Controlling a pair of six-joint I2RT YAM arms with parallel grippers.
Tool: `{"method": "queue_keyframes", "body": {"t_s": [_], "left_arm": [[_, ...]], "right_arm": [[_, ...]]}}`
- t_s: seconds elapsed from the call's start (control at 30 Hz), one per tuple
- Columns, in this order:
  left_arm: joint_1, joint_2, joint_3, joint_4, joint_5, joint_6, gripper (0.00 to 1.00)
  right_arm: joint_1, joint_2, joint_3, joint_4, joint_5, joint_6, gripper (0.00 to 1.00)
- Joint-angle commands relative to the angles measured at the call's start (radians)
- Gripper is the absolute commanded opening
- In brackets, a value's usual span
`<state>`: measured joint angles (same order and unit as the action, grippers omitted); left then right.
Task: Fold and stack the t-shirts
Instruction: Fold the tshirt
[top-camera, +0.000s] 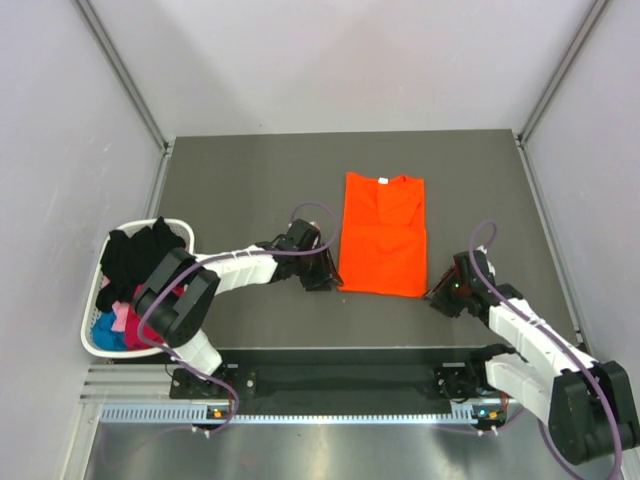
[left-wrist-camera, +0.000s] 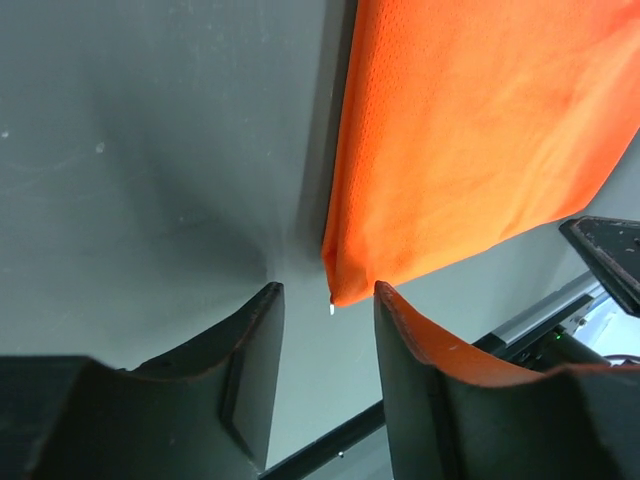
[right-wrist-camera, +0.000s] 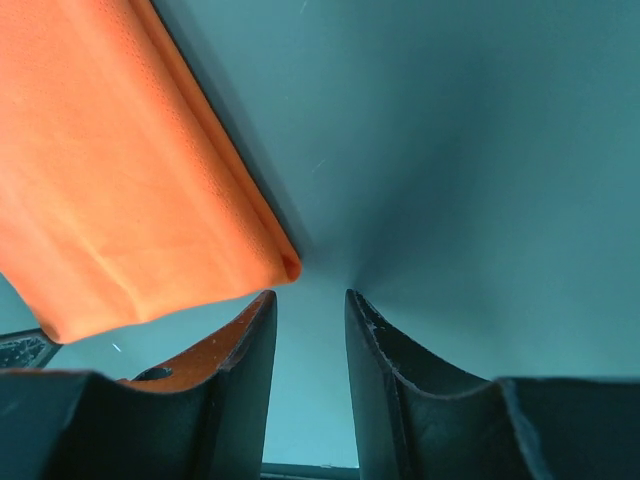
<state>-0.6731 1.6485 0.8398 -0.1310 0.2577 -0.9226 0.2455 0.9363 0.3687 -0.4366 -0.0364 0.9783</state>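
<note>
Jaws parted; left gripper (left-wrist-camera: 327, 290), right gripper (right-wrist-camera: 310, 295) low at orange t-shirt (top-camera: 385, 235) corners.

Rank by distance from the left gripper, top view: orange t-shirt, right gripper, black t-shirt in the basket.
From the left gripper:
1. orange t-shirt: right beside it, near-left corner just off the gripper.
2. right gripper: across the shirt's near edge, by the other corner.
3. black t-shirt: in the basket, far left.
</note>
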Motion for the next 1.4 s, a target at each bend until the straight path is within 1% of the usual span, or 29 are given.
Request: {"method": "queue_keyframes", "body": {"t_s": [0.0,0.2,0.33,0.5,0.63,0.73,0.77,0.87,0.97,1.03,1.23,1.37], "left_arm": [[-0.002,0.013,-0.011,0.068,0.009,-0.021,0.45],[-0.003,0.019,-0.015,0.070,0.009,-0.038,0.40],[-0.011,0.022,-0.018,0.070,0.008,-0.042,0.39],[-0.013,0.031,-0.024,0.068,0.006,-0.053,0.36],[-0.016,0.037,-0.018,0.059,0.003,-0.058,0.34],[-0.019,0.043,-0.015,0.060,-0.001,-0.059,0.32],[-0.019,0.043,-0.011,0.059,-0.002,-0.059,0.31],[-0.022,0.046,-0.001,0.047,-0.018,-0.053,0.23],[-0.020,0.042,0.016,0.030,-0.031,-0.039,0.07],[-0.020,0.034,0.019,0.033,-0.034,-0.038,0.00],[-0.034,0.004,0.025,0.045,-0.035,-0.038,0.00],[-0.054,-0.018,0.030,0.021,-0.057,-0.039,0.00]], "right_arm": [[-0.009,0.001,-0.008,0.081,-0.008,0.031,0.34],[-0.009,0.001,-0.050,0.122,-0.013,0.062,0.34],[-0.009,0.001,-0.060,0.133,-0.002,0.069,0.34],[-0.009,0.013,-0.068,0.154,0.001,0.072,0.31],[-0.009,0.007,-0.071,0.141,0.016,0.072,0.25],[-0.009,-0.005,-0.074,0.131,0.030,0.068,0.18],[-0.009,-0.010,-0.076,0.128,0.032,0.068,0.12],[-0.009,-0.030,-0.077,0.127,0.032,0.051,0.00],[-0.009,-0.059,-0.071,0.114,0.070,0.022,0.00],[-0.009,-0.091,-0.063,0.096,0.084,-0.006,0.00],[-0.009,-0.182,-0.036,0.047,0.098,-0.061,0.00],[-0.009,-0.221,-0.016,-0.025,0.110,-0.084,0.00]]}}
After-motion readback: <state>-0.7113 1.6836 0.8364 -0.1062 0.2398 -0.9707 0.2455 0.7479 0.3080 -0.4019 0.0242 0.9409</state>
